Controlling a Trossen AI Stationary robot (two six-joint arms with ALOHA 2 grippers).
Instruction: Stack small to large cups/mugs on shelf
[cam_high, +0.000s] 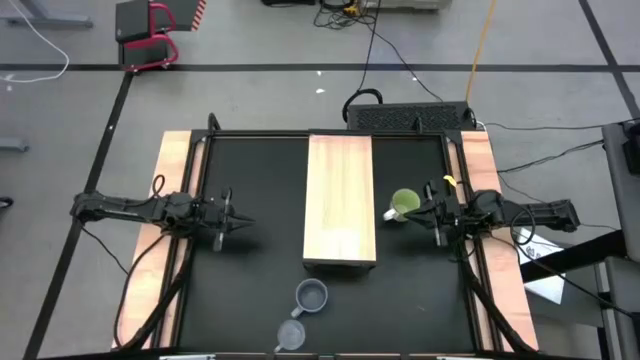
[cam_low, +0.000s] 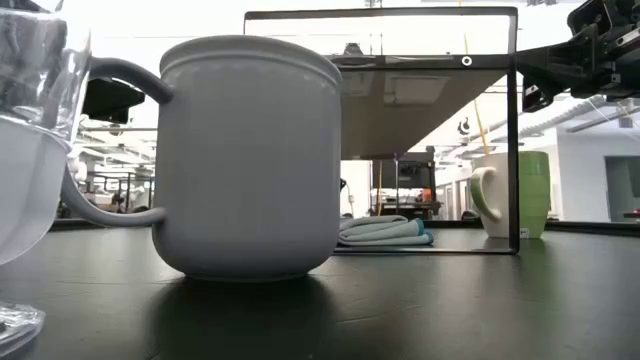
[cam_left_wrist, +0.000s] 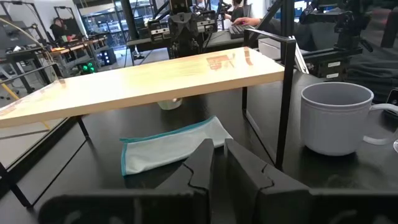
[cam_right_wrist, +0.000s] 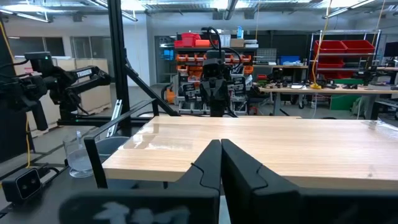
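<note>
The wooden shelf (cam_high: 340, 200) stands on a black frame at the table's middle. The lime-green mug (cam_high: 404, 205) stands on its base on the table just right of the shelf. The blue-grey mug (cam_high: 311, 296) and the clear glass cup (cam_high: 291, 335) stand near the front edge. My right gripper (cam_high: 427, 208) is shut and empty, raised above the table (cam_low: 600, 50) beside the green mug (cam_low: 515, 195). My left gripper (cam_high: 243, 222) is shut and empty, low over the table left of the shelf.
A white cloth with a blue edge (cam_left_wrist: 168, 149) lies on the table under the shelf. The shelf's thin black frame legs (cam_left_wrist: 283, 99) stand at its corners. Light wooden strips (cam_high: 175, 200) edge the black table on both sides.
</note>
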